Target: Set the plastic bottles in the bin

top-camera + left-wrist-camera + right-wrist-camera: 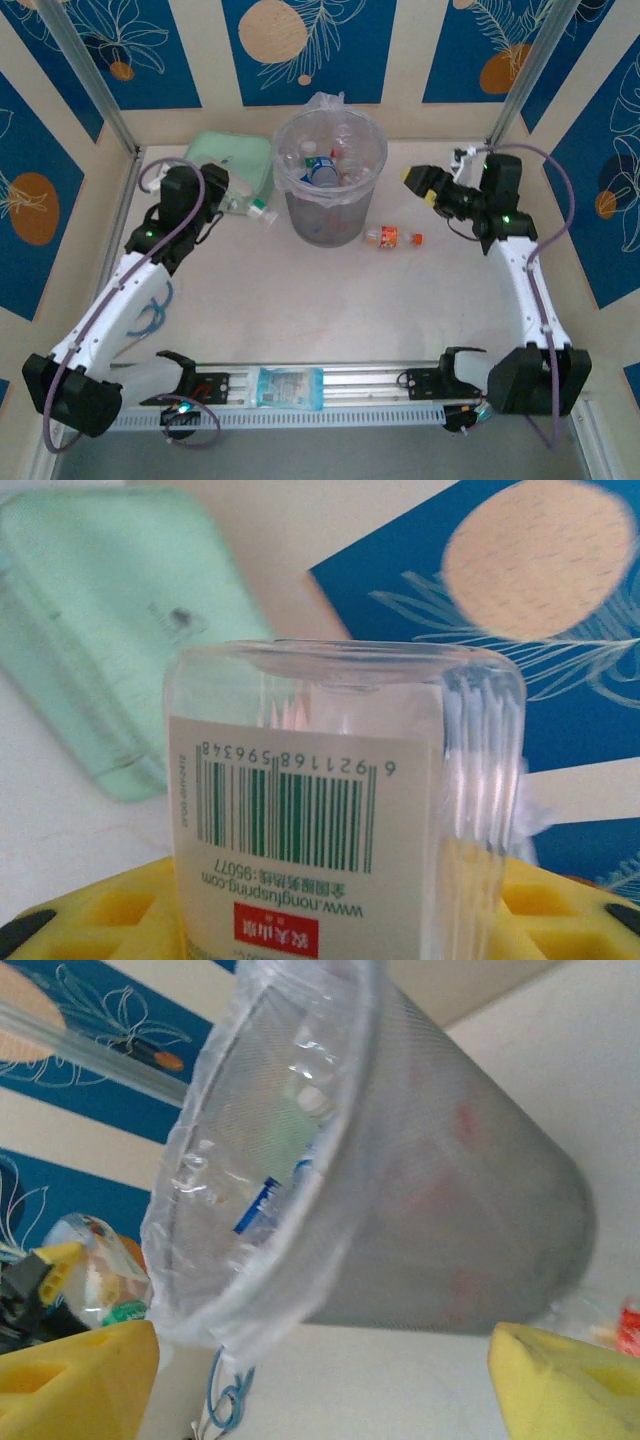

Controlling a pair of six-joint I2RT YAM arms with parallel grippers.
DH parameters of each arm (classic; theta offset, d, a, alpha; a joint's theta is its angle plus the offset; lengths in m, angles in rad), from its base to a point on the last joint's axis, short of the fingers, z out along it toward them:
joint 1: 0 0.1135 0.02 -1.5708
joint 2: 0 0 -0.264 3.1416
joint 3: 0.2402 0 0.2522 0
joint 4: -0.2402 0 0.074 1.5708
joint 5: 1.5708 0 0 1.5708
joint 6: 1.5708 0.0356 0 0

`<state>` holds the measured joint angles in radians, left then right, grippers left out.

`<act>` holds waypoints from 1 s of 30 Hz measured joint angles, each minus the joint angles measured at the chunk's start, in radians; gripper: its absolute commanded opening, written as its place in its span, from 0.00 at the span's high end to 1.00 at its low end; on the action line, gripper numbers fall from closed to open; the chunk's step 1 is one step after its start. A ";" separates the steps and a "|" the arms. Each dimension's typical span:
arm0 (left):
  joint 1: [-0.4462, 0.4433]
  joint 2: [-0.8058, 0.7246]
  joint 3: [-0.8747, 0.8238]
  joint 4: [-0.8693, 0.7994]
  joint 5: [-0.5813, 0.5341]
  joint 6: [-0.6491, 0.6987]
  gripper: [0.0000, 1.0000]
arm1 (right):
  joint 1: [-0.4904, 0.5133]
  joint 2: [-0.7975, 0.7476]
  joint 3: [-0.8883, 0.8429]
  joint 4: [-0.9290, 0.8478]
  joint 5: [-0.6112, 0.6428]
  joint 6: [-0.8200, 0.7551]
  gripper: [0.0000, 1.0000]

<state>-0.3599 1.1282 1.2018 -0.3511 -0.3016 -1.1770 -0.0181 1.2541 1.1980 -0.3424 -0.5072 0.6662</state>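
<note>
The translucent grey bin [330, 180] with its clear liner stands at the table's middle back, several plastic bottles [322, 165] inside it. My left gripper [228, 206] is just left of the bin, shut on a clear bottle [250, 209] with a green cap. In the left wrist view that bottle [340, 790], white barcode label facing me, sits between the yellow pads [90, 920]. My right gripper [424, 186] hangs open to the right of the bin, nothing between its yellow pads [570, 1385]. An orange-labelled, red-capped bottle [392, 237] lies on the table by the bin's base [420, 1180].
A flat mint-green zip case [238, 160] lies behind the left gripper and shows behind the held bottle as the mint case [100, 630]. A blue-white packet [290, 387] rests on the front rail. Metal frame posts stand at both back corners.
</note>
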 measured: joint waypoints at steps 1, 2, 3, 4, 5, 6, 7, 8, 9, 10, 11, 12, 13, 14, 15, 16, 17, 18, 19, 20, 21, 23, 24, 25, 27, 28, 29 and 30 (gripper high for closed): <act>0.000 0.003 0.030 -0.005 0.001 0.012 0.67 | 0.015 0.031 0.029 0.003 0.002 0.003 0.19; 0.000 0.008 0.061 -0.006 0.003 0.027 0.68 | 0.031 0.063 0.056 0.005 0.002 0.008 0.20; 0.000 0.016 0.084 -0.005 0.007 0.033 0.69 | 0.042 0.085 0.074 0.006 0.003 0.008 0.20; 0.000 0.028 0.108 -0.002 0.015 0.036 0.69 | 0.053 0.108 0.088 0.006 0.003 0.009 0.21; 0.000 0.044 0.132 0.002 0.026 0.040 0.69 | 0.063 0.123 0.093 0.006 0.006 0.009 0.21; 0.000 0.059 0.148 0.008 0.035 0.043 0.70 | 0.069 0.129 0.093 0.004 0.010 0.010 0.22; 0.000 0.079 0.167 0.016 0.046 0.044 0.70 | 0.073 0.131 0.093 -0.002 0.011 0.012 0.22; 0.000 0.103 0.188 0.023 0.058 0.051 0.71 | 0.073 0.130 0.092 -0.004 0.015 0.014 0.23; -0.001 0.124 0.208 0.028 0.065 0.056 0.72 | 0.071 0.125 0.090 -0.003 0.019 0.015 0.23; -0.002 0.151 0.233 0.038 0.073 0.064 0.72 | 0.066 0.116 0.084 -0.002 0.026 0.015 0.23; -0.003 0.177 0.260 0.044 0.080 0.077 0.72 | 0.058 0.102 0.075 -0.002 0.029 0.015 0.23; -0.005 0.205 0.294 0.050 0.088 0.090 0.72 | 0.049 0.086 0.063 -0.002 0.032 0.015 0.23; -0.009 0.236 0.333 0.053 0.094 0.109 0.71 | 0.037 0.067 0.049 -0.002 0.032 0.016 0.22; -0.016 0.271 0.383 0.056 0.100 0.133 0.71 | 0.023 0.048 0.035 -0.003 0.032 0.018 0.21; -0.021 0.304 0.430 0.058 0.103 0.156 0.71 | 0.014 0.034 0.026 -0.003 0.032 0.018 0.20; -0.027 0.339 0.478 0.059 0.105 0.179 0.71 | 0.002 0.016 0.015 -0.003 0.032 0.019 0.20; -0.036 0.375 0.528 0.063 0.110 0.203 0.71 | -0.007 0.002 0.006 -0.006 0.032 0.019 0.20; -0.045 0.400 0.557 0.070 0.112 0.220 0.71 | -0.016 -0.013 -0.003 -0.006 0.032 0.018 0.20; -0.057 0.426 0.584 0.080 0.115 0.242 0.71 | -0.023 -0.026 -0.012 -0.010 0.032 0.018 0.19; -0.069 0.449 0.603 0.085 0.119 0.261 0.72 | -0.030 -0.040 -0.023 -0.013 0.032 0.015 0.19; -0.080 0.468 0.617 0.086 0.119 0.274 0.72 | -0.035 -0.050 -0.031 -0.017 0.032 0.014 0.19; -0.106 0.532 0.673 0.077 0.123 0.317 0.72 | -0.049 -0.066 -0.048 -0.029 0.031 0.011 0.19; -0.115 0.565 0.707 0.067 0.124 0.335 0.72 | -0.054 -0.071 -0.052 -0.037 0.030 0.007 0.19; -0.126 0.608 0.757 0.049 0.126 0.358 0.71 | -0.061 -0.076 -0.056 -0.045 0.029 0.003 0.19; -0.145 0.690 0.855 0.003 0.132 0.403 0.68 | -0.078 -0.084 -0.063 -0.057 0.028 -0.005 0.19; -0.154 0.730 0.907 -0.031 0.137 0.426 0.66 | -0.085 -0.088 -0.065 -0.064 0.028 -0.007 0.19; -0.163 0.766 0.953 -0.065 0.138 0.449 0.63 | -0.091 -0.092 -0.067 -0.067 0.028 -0.010 0.19; -0.171 0.792 0.985 -0.095 0.138 0.468 0.61 | -0.096 -0.095 -0.068 -0.071 0.027 -0.012 0.19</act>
<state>-0.5308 1.9205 2.1868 -0.4458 -0.1638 -0.7086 -0.1143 1.1587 1.1297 -0.4137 -0.4797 0.6540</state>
